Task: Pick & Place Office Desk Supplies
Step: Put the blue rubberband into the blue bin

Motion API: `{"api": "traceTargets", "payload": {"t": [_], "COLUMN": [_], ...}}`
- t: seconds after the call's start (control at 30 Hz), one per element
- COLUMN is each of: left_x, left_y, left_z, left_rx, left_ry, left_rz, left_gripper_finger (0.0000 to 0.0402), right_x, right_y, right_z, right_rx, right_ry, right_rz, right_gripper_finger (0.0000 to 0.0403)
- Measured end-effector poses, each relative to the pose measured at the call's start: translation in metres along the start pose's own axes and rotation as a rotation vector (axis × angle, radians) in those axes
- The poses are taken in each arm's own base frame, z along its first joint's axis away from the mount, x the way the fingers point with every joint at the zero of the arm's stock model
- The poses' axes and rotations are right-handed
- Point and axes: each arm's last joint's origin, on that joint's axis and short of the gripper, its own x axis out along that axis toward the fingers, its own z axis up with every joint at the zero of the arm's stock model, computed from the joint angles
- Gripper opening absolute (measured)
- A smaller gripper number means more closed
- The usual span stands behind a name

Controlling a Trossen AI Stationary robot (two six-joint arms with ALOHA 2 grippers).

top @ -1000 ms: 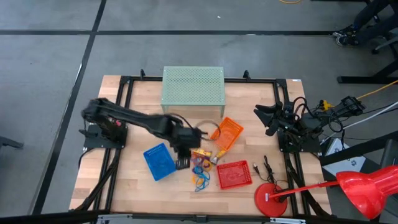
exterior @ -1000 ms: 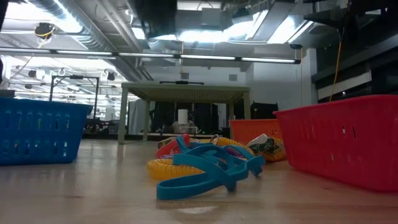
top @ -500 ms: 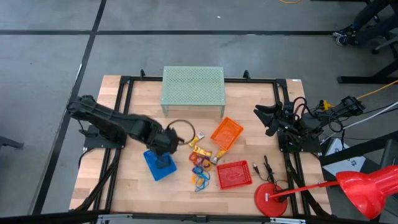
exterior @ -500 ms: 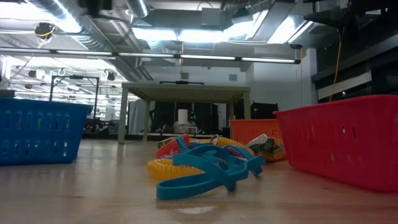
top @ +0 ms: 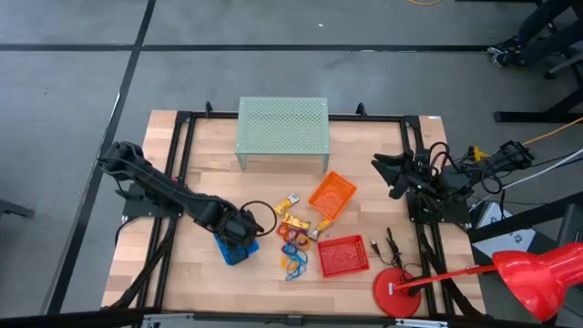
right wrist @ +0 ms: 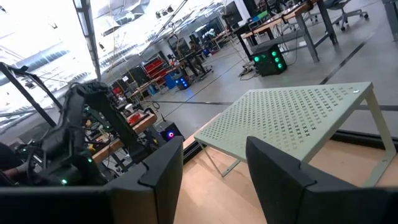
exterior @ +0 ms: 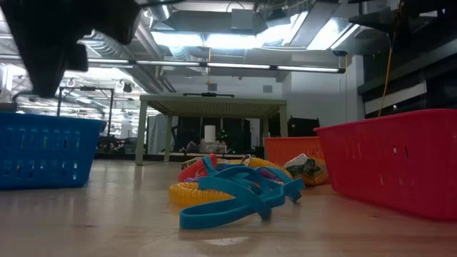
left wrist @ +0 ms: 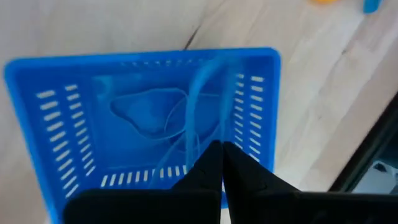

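The left gripper [top: 239,239] hangs directly over the blue basket [top: 233,246], which sits on the wooden bench [top: 200,173] near its front-left part. In the left wrist view its two dark fingers [left wrist: 208,171] are pressed together with no gap between them, their tips pointing down into the basket; thin blue loops [left wrist: 199,106] lie inside the basket just past the tips, and whether the fingers pinch one of them cannot be told. The remaining office desk supplies [top: 294,244] lie in a loose heap on the bench between the blue basket and the red basket [top: 343,255]: blue, red and orange loops with small yellow-and-white pieces [top: 292,221] just behind them, near the tilted orange basket [top: 332,194]. From bench level, a blue loop [exterior: 235,194] rests on top of a yellow one at the front of the heap. The right gripper [top: 387,172] waits at the right edge of the bench, well apart from the heap, its fingers [right wrist: 158,163] partly open and holding nothing, facing the pale green perforated stand [top: 282,128] at the back of the bench.
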Motion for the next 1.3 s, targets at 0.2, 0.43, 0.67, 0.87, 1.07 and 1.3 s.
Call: {"api": "traceTargets", "payload": {"t": [0.2,0.43,0.67,0.87,1.07,1.3], "left_x": [0.016,0.02,0.019,-0.001,-0.05,-0.079], "left_y": [0.008,0.013,0.016,0.009,0.005,-0.004], "left_z": [-0.006,-0.006,-0.002,0.006,0.037,0.099], "left_rx": [-0.014,-0.086,-0.134,-0.143,-0.177,-0.123], "left_ry": [0.035,0.025,0.031,-0.078,-0.377,-0.724], "left_rz": [-0.014,0.004,0.003,-0.025,-0.11,-0.478], "left_gripper_finger": [0.0001,0.0032,0.0111,0.016,0.017,0.017], "right_x": [0.0,0.0,0.0,0.0,0.0,0.0], "right_y": [0.0,0.0,0.0,0.0,-0.002,-0.002], "right_z": [0.0,0.0,0.0,0.0,0.001,0.002], "right_rx": [0.001,0.001,0.001,0.002,-0.005,0.003], "right_ry": [-0.002,-0.002,-0.006,-0.006,-0.034,-0.045], "right_rz": [-0.003,-0.003,-0.01,-0.01,-0.06,-0.068], "right_gripper_finger": [0.0178,0.0178,0.0178,0.0178,0.0178,0.0178]}}
